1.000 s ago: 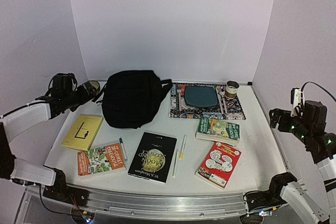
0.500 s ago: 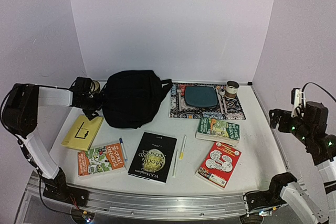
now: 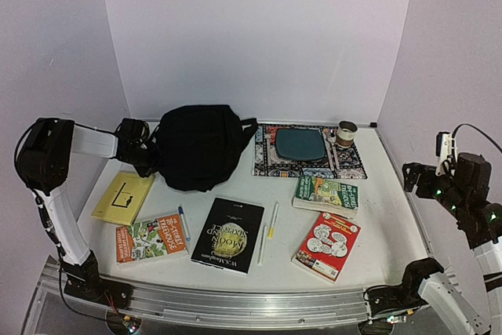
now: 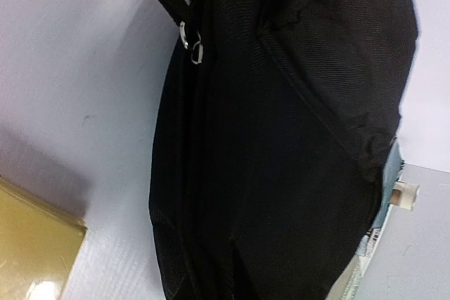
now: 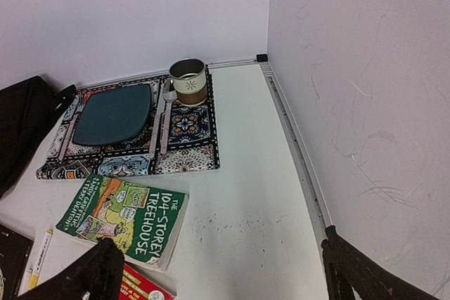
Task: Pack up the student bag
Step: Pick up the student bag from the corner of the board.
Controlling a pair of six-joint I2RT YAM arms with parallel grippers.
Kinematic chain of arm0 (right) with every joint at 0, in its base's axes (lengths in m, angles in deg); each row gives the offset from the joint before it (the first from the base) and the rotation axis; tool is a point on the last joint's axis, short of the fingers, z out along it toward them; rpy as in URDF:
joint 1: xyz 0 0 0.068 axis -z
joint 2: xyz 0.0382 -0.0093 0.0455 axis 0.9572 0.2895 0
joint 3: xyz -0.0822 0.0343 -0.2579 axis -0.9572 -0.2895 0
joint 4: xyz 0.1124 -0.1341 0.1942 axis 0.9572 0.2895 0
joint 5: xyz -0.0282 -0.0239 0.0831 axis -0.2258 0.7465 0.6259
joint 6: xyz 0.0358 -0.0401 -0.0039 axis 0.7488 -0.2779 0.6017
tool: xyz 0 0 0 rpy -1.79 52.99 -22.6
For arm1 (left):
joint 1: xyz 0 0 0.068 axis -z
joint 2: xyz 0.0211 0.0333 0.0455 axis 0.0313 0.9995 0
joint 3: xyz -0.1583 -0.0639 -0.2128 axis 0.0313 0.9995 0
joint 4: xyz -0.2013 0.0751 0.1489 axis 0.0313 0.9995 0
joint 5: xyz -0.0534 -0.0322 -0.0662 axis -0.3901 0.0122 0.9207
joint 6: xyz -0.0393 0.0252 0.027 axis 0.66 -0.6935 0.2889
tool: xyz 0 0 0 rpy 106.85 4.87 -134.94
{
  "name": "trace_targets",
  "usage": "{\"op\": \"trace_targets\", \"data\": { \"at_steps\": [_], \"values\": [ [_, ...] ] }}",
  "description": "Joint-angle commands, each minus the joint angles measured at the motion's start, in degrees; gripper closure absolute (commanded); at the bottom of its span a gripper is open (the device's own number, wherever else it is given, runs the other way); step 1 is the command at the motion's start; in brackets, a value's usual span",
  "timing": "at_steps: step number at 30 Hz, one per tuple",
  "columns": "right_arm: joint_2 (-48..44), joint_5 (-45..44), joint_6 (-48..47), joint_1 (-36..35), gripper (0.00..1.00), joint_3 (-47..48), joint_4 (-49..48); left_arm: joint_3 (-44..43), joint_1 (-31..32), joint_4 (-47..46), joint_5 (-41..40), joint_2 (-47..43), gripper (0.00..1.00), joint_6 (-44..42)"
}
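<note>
Starting with the left hand (image 3: 143, 156): it's shoved right up against the left side of the backpack (image 3: 196, 147). I honestly can't tell if it's open or closed, since its own camera shows mostly black fabric and only a faint hint of dark fingertips. The right hand (image 5: 218, 275) hangs way off by the right wall, fingers spread wide, holding nothing.

The backpack lies slumped at the back left of the surface (image 3: 392, 217), and none of the stuff has gone into it yet. Two tiny metal zipper pulls (image 4: 192, 43) sit up near a strap.

What worries me:
- The backpack is soft woven nylon with no stiffness, so a one-handed tug will probably bunch it up or drag it instead of opening it.
- Those pulls are small and shiny, so they'd be easy to miss, leaving the hand with a pinch of cloth.
- A push to the right would shove it into the patterned mat (image 3: 310, 164) just beside it, where a mug (image 3: 347, 132) stands.

The yellow book (image 3: 123, 196) near the left hand is thin and flat, and the black book (image 3: 228, 234) looks glossy, so both would be awkward to lift. The pens (image 3: 272, 221) are skinny and round, so they'll roll if nudged.
</note>
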Motion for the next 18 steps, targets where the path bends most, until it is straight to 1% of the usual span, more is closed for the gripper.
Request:
{"op": "trace_targets", "data": {
  "at_steps": [1,9,12,16,18],
  "values": [
    [2.3,0.5,1.3,-0.2,0.02,0.7,-0.8,-1.0,0.4,-3.0,3.0,-9.0,1.0,1.2],
    [12.2,14.4,4.1,-0.3,0.02,5.2,2.3,0.6,0.4,-3.1,5.9,-19.6,1.0,3.4],
    [16.5,21.0,5.1,-0.3,0.08,7.5,3.0,1.4,0.4,-3.2,7.0,-23.1,1.0,4.7],
    [21.4,30.0,10.5,-0.6,0.09,8.9,-1.3,1.1,1.2,-3.2,10.0,-26.5,1.0,5.1],
    [22.7,31.4,13.9,-1.9,0.09,8.6,-4.2,1.0,2.2,-3.2,10.6,-28.1,1.0,5.6]
  ]
}}
